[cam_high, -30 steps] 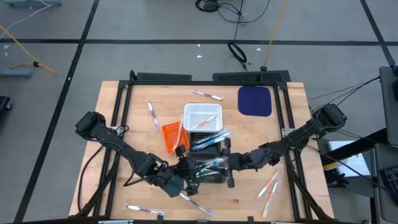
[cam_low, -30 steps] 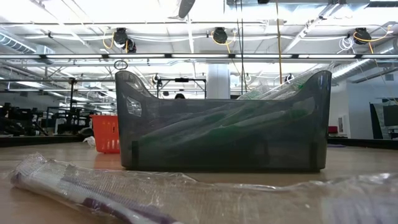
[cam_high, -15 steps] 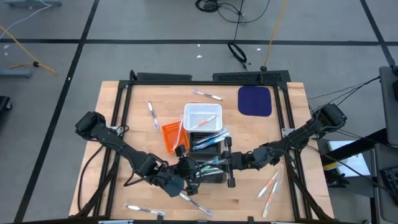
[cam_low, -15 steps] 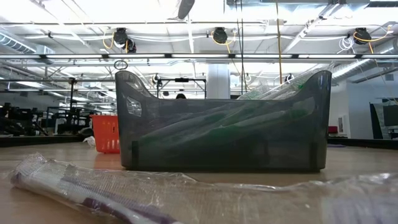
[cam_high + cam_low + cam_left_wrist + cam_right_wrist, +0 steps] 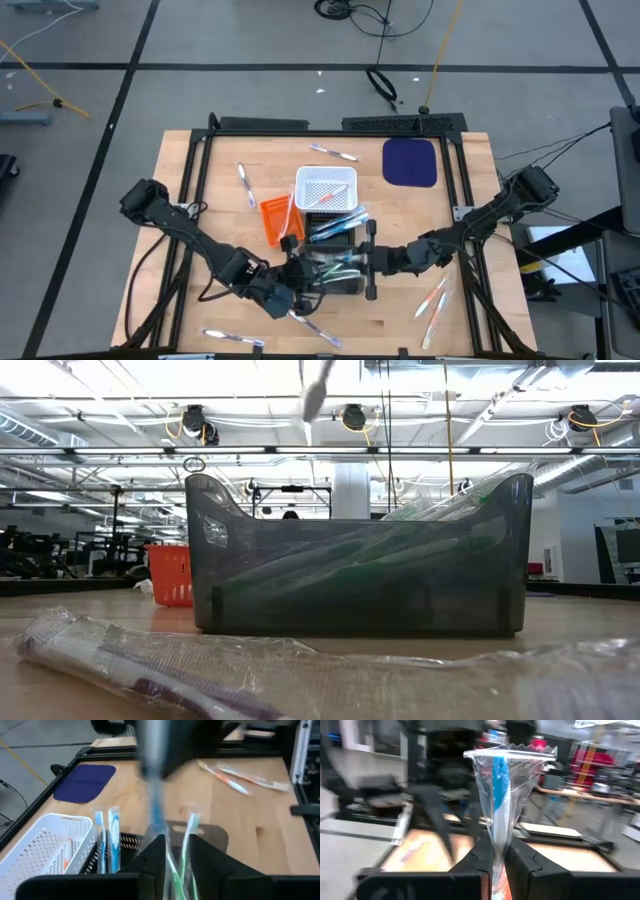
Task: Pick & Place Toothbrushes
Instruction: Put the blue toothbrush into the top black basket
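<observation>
My right gripper (image 5: 371,262) is at the right end of the dark grey bin (image 5: 335,268). In the right wrist view it (image 5: 493,854) is shut on a wrapped blue toothbrush (image 5: 499,780) that stands upright. My left gripper (image 5: 288,292) is at the bin's left end. In the left wrist view its narrow-set fingers (image 5: 150,857) are empty below a wrapped toothbrush (image 5: 156,812), blurred, next to green ones (image 5: 188,832). The bin (image 5: 355,565) holds several green toothbrushes. Loose wrapped toothbrushes lie on the table (image 5: 243,183), (image 5: 333,152), (image 5: 432,298).
A white basket (image 5: 326,188) with one brush stands behind the bin, and an orange basket (image 5: 275,220) is to its left. A dark blue pad (image 5: 410,162) lies at the back right. More wrapped toothbrushes (image 5: 232,338) lie by the front edge, one close in the low view (image 5: 150,670).
In the low view a pale toothbrush tip above the bin has moved down and right into sight. In the high view both arms have hardly shifted.
</observation>
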Motion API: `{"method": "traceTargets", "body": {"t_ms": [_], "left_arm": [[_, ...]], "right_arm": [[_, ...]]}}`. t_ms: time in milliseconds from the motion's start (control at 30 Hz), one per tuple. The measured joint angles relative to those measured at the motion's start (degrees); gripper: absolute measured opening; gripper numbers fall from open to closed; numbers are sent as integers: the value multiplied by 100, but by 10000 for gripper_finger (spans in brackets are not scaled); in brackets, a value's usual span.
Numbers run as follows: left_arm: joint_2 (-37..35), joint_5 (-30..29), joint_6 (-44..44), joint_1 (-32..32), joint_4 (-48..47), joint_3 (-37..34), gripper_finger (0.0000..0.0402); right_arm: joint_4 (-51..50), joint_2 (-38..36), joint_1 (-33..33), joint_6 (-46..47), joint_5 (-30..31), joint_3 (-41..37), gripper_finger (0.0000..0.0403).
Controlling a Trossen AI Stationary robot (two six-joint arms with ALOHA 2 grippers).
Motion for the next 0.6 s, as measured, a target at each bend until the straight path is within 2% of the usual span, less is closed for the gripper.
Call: {"method": "traceTargets", "body": {"t_ms": [200, 333, 467, 600], "left_arm": [[-63, 14, -441, -92, -522, 0, 98], [-72, 14, -781, -172, -701, 2, 99], [-74, 4, -822, -233, -660, 2, 99], [-72, -2, -939, -239, -663, 2, 99]], "right_arm": [[126, -393, -80, 88, 661, -623, 17], [1036, -600, -346, 376, 665, -1317, 17], [1975, -591, -714, 1057, 644, -2027, 17], [2248, -509, -1071, 1698, 661, -2431, 17]]}}
